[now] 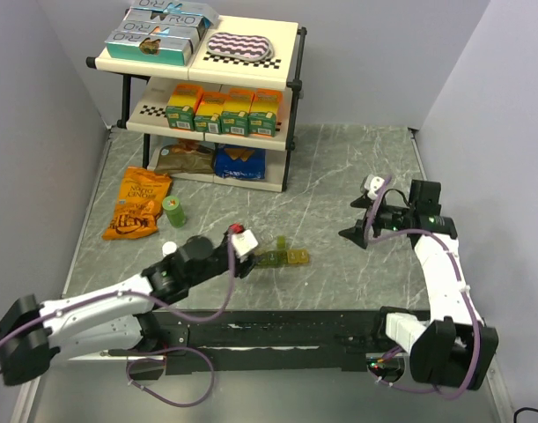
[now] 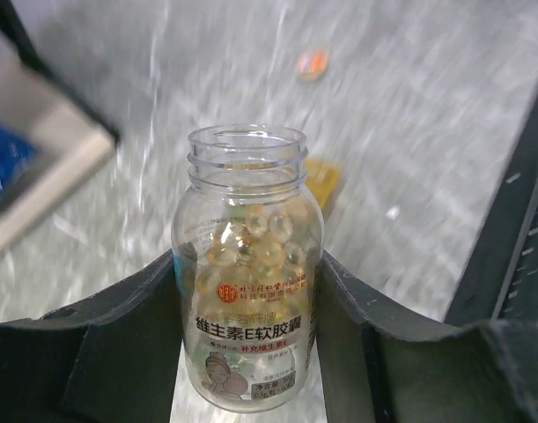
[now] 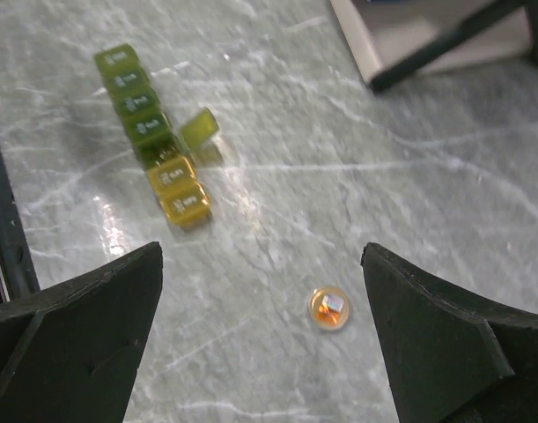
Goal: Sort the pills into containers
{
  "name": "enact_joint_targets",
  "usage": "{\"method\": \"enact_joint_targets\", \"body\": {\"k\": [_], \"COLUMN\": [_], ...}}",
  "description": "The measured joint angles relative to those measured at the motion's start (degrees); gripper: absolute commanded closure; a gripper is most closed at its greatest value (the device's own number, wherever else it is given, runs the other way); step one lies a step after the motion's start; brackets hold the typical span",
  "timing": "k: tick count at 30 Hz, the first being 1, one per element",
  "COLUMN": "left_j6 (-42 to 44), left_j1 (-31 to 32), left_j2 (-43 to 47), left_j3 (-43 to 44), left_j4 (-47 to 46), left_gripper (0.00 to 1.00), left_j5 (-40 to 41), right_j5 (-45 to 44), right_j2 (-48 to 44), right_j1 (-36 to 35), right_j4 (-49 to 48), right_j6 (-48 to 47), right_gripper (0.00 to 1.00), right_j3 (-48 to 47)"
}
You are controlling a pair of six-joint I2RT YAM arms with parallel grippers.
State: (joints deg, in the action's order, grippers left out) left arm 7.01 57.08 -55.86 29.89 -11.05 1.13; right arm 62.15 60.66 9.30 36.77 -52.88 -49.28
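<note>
Our left gripper [image 2: 248,300] is closed partway around the body of a clear plastic bottle [image 2: 247,256] of yellow softgel pills [image 2: 260,242]. This leaves the uncapped mouth free, we think for pouring. Our right gripper [image 3: 264,348] is spread wide and empty, well apart. The narrow green-to-yellow strip of containers [image 3: 150,145] lies on the grey marbled table [image 3: 409,203] near the left gripper, with one lid [image 3: 198,128] raised to receive pills.

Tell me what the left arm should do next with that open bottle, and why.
Probably carry the bottle over the one open compartment of the containers and tip it: the left claw grips the uncapped, capsule-filled bottle, not yet above them.
</note>
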Motion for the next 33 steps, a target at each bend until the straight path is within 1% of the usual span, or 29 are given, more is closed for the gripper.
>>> {"method": "enact_joint_targets", "body": {"k": [2,5,7,11,13,16,20,23,27,30,33], "left_j6": [0.35,0.76,0.83,1.07,1.66,3.39,5.99,7.28,8.41,9.07,9.77], "left_j1": [0.00,0.00,0.00,0.00,0.00,0.00,0.00,0.00,0.11,0.33,0.90], "left_j2": [4.46,8.17,9.68,13.38,15.72,18.75,20.98,22.67,24.57,25.05,24.94], "left_j3": [-3.80,-6.19,-6.45,-6.54,-6.51,-5.86,-4.02,-3.89,-3.89,-3.89,-3.85], "left_j4": [-4.96,-9.01,-9.92,-10.64,-10.21,-7.78,-3.85,-1.81,0.17,1.60,2.95], "left_gripper": [0.99,0.99,0.99,0.99,0.99,0.99,0.99,0.99,0.99,0.99,0.99], "left_j5": [-2.25,-5.03,-6.32,-8.33,-9.27,-10.56,-11.65,-11.85,-11.85,-11.85,-11.87], "right_j5": [1.31,1.25,-1.33,-11.80,-17.99,-25.86,-35.50,-40.26,-45.03,-46.66,-47.12], "right_j2": [-1.40,0.74,4.63,12.11,14.84,17.42,21.35,26.95,34.12,36.79,37.20], "right_j1": [-0.02,-0.52,-0.90,-1.64,-2.62,-5.97,-12.96,-16.37,-17.55,-17.57,-17.57], "right_j4": [0.00,1.68,2.75,4.11,4.63,4.94,4.61,4.42,4.50,4.94,5.11], "right_j6": [-0.79,-2.10,-1.22,2.84,4.17,5.44,7.08,7.63,8.07,8.24,8.39], "right_gripper": [0.00,0.00,0.00,0.00,0.00,0.00,0.00,0.02,0.04,0.05,0.07], "right_j3": [0.63,-1.62,-5.09,-10.56,-11.43,-10.93,-10.01,-10.80,-12.55,-13.68,-14.38]}}
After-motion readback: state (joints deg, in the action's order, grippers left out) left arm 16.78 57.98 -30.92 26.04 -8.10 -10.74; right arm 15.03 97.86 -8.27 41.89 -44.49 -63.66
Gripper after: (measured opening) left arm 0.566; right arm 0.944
